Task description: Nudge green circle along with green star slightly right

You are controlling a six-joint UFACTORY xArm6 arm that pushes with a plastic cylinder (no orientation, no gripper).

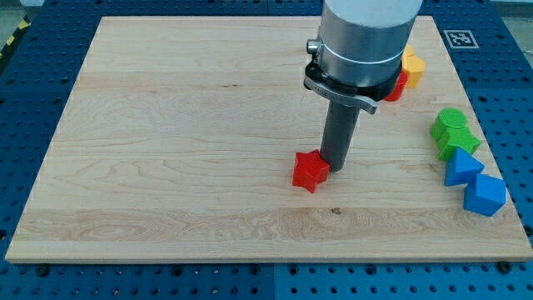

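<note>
The green circle (450,122) and the green star (459,142) sit touching each other near the board's right edge, the star just below the circle. My tip (336,167) rests on the board at the middle, touching the right side of a red star (311,171). The tip is well to the left of both green blocks.
A blue triangle (461,167) and a blue cube (485,195) lie just below the green star. A yellow block (411,68) and a red block (396,87) sit at the view's top right, partly hidden by the arm. The wooden board (166,150) has its right edge close to the green blocks.
</note>
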